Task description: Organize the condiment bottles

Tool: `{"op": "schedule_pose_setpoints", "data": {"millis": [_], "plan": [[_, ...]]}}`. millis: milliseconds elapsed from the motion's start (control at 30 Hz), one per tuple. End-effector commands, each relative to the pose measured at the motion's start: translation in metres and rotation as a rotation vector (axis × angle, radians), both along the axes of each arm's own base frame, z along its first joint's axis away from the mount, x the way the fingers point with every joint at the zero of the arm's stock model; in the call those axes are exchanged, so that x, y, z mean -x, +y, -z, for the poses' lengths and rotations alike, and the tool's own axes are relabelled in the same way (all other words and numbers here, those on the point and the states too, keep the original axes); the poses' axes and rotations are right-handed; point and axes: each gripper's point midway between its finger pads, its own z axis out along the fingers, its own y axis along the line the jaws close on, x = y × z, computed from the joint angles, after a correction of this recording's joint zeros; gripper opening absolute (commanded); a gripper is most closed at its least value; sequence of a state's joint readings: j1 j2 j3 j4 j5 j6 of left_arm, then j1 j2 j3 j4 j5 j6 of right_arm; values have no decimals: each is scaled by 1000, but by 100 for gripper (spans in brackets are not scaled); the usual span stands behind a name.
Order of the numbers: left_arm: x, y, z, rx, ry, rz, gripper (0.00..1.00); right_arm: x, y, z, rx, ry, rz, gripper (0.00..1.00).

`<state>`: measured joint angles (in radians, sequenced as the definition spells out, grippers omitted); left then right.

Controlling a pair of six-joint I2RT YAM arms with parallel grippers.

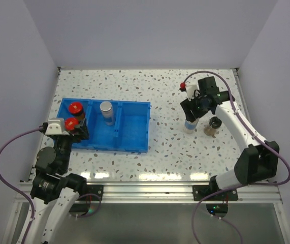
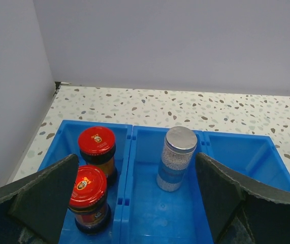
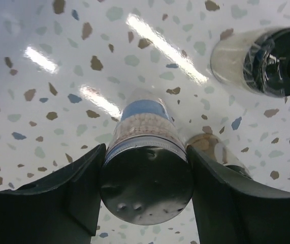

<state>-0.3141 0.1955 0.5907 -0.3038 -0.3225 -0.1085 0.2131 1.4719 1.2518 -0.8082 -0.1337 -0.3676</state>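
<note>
Two dark jars with red lids [image 1: 74, 107] [image 1: 71, 123] stand in the left compartment of the blue tray [image 1: 134, 127]; the left wrist view also shows them [image 2: 96, 141] [image 2: 88, 185]. A silver-topped shaker [image 1: 106, 111] [image 2: 178, 155] stands in the middle compartment. My left gripper [image 1: 79, 131] [image 2: 137, 162] is open and empty at the tray's near left edge. My right gripper [image 1: 191, 114] [image 3: 145, 150] is shut on the second silver-topped shaker [image 1: 190, 125] [image 3: 146, 183], fingers on both sides of its top. A clear bottle with a black cap [image 1: 214, 126] [image 3: 266, 61] stands to its right. Another clear bottle [image 3: 213, 148] is partly hidden behind my right finger.
The tray's right compartment [image 2: 246, 157] holds nothing. The speckled table [image 1: 170, 147] is walled at the back and both sides. The right arm [image 1: 236, 122] reaches over the table's right side.
</note>
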Motion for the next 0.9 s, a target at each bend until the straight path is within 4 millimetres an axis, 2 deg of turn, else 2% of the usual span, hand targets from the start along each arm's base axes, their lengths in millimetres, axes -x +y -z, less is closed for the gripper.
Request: {"op": "schedule_pose_setpoints", "data": {"millis": [0, 33, 133, 200, 233, 300, 333, 400, 567, 633, 700, 733, 767, 833, 867], "plan": [[2, 7, -10, -1, -45, -30, 100, -2, 32, -88, -95, -205, -89, 0], [2, 7, -10, -1, -45, -32, 100, 0, 40, -106, -116, -231, -112, 0], [4, 8, -13, 2, -58, -32, 100, 10, 65, -136, -186, -262, -191, 0], [5, 8, -13, 4, -63, -32, 100, 14, 79, -146, -206, -278, -244, 0], [6, 8, -14, 6, -68, -32, 100, 17, 95, -156, -227, -299, -294, 0], [7, 9, -15, 6, -75, -32, 100, 19, 114, -161, -263, -291, -350, 0], [8, 9, -17, 9, -82, -32, 100, 20, 127, -174, -296, -320, -384, 0], [10, 11, -18, 14, -91, -38, 100, 24, 148, -183, -353, -322, -446, 0], [12, 13, -20, 18, -106, -50, 100, 38, 222, -211, -489, -353, -618, 0], [14, 14, -22, 18, -112, -51, 100, 55, 254, -223, -536, -359, -701, 0], [15, 16, -23, 21, -120, -58, 100, 58, 279, -217, -556, -331, -728, 0], [16, 16, -23, 24, -123, -61, 100, 67, 296, -224, -581, -346, -765, 0], [16, 17, -24, 24, -126, -62, 100, 67, 309, -213, -584, -315, -770, 0], [17, 17, -24, 24, -131, -63, 100, 79, 333, -214, -598, -320, -814, 0], [18, 17, -25, 27, -134, -61, 100, 78, 346, -198, -579, -292, -822, 0]]}}
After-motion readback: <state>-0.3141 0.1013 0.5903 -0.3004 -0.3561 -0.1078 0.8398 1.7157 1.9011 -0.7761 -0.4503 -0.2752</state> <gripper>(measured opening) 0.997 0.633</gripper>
